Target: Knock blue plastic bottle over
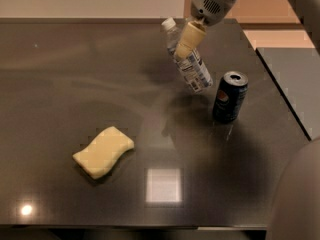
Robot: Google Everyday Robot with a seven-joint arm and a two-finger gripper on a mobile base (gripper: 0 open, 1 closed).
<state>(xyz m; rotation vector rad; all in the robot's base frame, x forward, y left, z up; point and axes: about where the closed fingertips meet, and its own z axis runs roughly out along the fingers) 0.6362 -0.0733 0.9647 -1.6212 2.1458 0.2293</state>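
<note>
The gripper (187,41) hangs over the far part of the table (60,74), its pale tip pressed against the upper body of the bottle (195,71). Whether the gripper is open or closed cannot be told. The bottle is steeply tilted: its white cap sits just left of the gripper tip, and its base lies below and to the right of it. The can (229,98) stands upright lower right of the gripper, near the bottle's base. The sponge (104,151) lies well apart, far below and left.
</note>
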